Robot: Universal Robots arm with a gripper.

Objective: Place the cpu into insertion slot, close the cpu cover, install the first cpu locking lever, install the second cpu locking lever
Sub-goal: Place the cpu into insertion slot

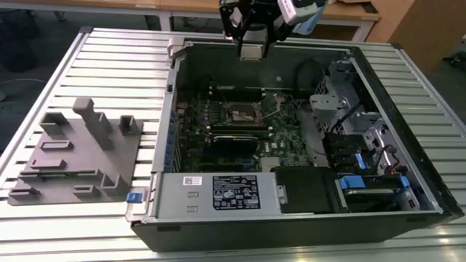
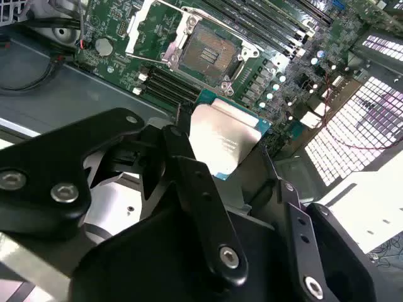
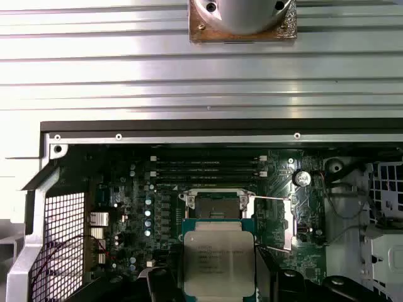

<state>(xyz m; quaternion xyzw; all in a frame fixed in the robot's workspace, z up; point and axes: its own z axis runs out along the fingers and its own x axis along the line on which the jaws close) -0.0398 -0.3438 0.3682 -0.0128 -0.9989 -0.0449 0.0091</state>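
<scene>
cpu in gripper, over computer case; insertion slot on motherboard inside

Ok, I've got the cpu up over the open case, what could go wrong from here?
The gripper holds the cpu only by its edges, clear of the insertion slot; it may slip or land skewed on the bare contacts. The lever wire beside the slot could snag a finger on the way down.

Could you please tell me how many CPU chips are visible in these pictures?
1. The cpu is gripped by the end effector above the motherboard, short of the empty insertion slot. Others could be hidden elsewhere in the case.
</scene>
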